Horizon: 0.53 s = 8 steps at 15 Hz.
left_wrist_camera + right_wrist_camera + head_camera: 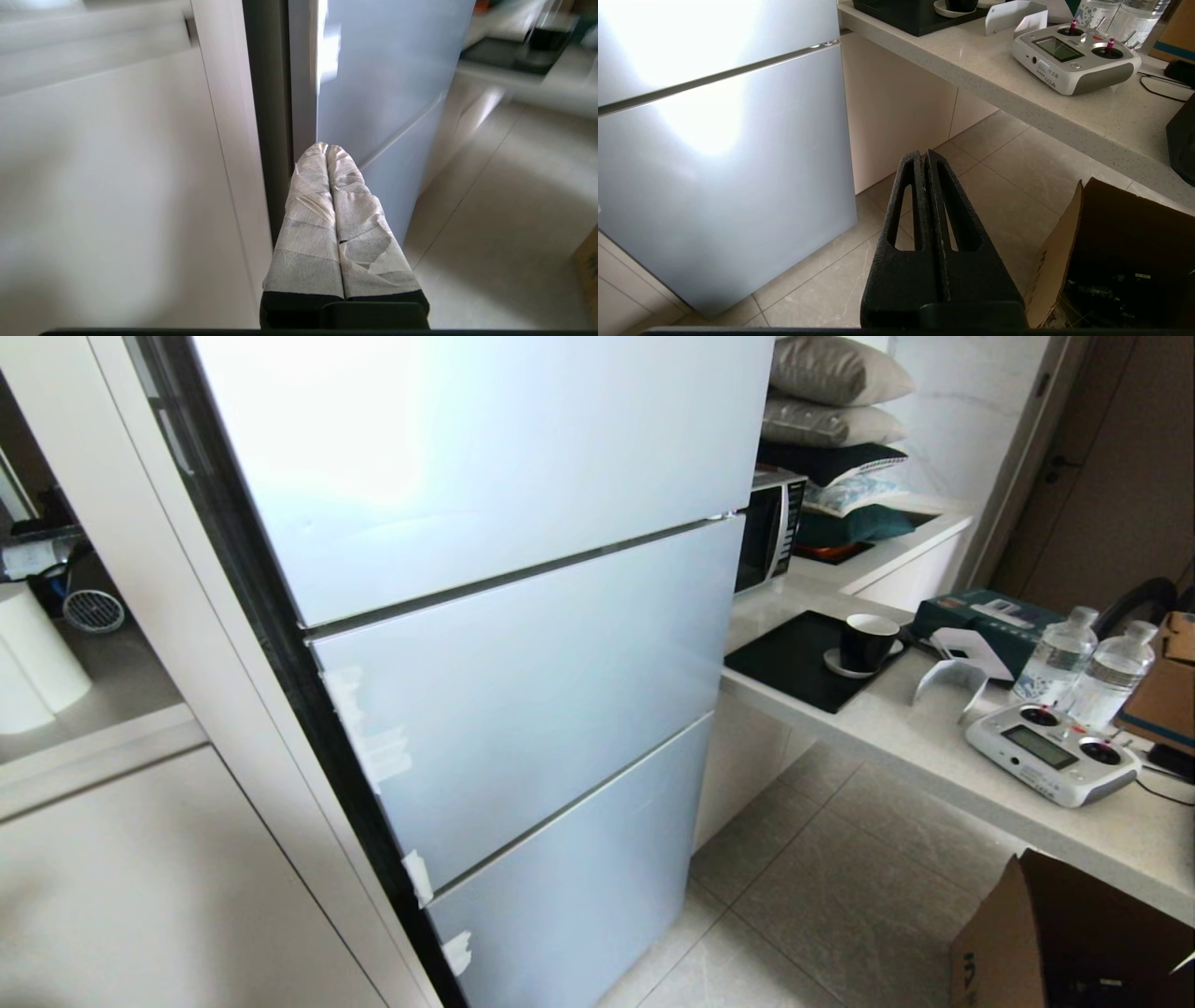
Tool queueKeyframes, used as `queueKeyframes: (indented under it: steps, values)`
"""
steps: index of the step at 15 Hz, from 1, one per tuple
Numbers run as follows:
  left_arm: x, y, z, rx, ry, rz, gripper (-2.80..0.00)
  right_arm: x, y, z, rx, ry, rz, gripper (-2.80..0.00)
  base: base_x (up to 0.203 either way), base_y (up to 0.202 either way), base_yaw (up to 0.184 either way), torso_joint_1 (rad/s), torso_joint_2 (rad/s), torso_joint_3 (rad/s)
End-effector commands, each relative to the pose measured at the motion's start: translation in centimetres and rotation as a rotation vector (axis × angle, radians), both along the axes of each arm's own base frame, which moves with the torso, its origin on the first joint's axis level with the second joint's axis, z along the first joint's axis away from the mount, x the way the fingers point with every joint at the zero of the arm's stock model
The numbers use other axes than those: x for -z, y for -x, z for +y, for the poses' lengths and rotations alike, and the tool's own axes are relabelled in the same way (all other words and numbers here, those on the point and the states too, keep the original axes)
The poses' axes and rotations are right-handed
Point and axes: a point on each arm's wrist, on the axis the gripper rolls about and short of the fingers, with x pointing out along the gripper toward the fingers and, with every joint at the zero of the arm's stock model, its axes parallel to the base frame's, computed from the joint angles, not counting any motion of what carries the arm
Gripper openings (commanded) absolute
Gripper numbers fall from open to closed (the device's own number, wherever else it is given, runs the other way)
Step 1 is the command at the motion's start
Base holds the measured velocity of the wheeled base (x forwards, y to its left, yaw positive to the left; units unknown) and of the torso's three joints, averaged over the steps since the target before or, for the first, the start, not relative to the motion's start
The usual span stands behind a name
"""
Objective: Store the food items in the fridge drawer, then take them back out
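Closest to you, the left gripper [327,151], its tape-wrapped fingers pressed together and empty, points at the black side edge of the fridge [523,644], whose three door panels are all closed. The right gripper [924,156], also clenched on nothing, aims toward the floor beside the fridge's far corner. No food or drawer shows; your left arm looks nearer the door edge

I see a pale tiled floor [840,887] running under a speckled white desk [934,756] on the right — cream cabinet fronts [896,107] below it. White cupboard panels [140,896] fill the left, and stacked cushions [831,392] sit by a marbled wall [971,401] — bright, soft light throughout.
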Motion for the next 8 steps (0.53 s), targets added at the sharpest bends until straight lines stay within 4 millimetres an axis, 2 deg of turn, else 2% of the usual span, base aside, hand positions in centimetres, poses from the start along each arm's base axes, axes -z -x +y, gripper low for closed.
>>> queueKeyframes:
  steps: [1, 2, 5, 8]
  values:
    - [-3.0, -1.2, 0.0, 0.02, 0.097, 0.063, -2.8, 0.0, 0.0, 0.0, -0.001, 0.001, -0.001, -2.8, 0.0, 0.0, 0.0, 0.0, 0.0, 0.0]
    - [-3.7, -2.1, 0.0, 0.031, 0.176, 0.114, -2.8, 0.0, 0.0, 0.0, -0.001, -0.001, -0.001, -2.8, 0.0, 0.0, 0.0, 0.0, 0.0, 0.0]
    - [-6.1, -5.8, -0.2, 0.109, 0.637, 0.282, -2.8, 0.0, 0.0, 0.0, -0.001, -0.004, -0.002, -2.8, 0.0, 0.0, 0.0, 0.0, 0.0, 0.0]
    - [-7.5, -9.1, -0.5, 0.199, 0.917, 0.438, -2.8, 0.0, 0.0, 0.0, -0.001, -0.004, -0.002, -2.8, 0.0, 0.0, 0.0, 0.0, 0.0, 0.0]
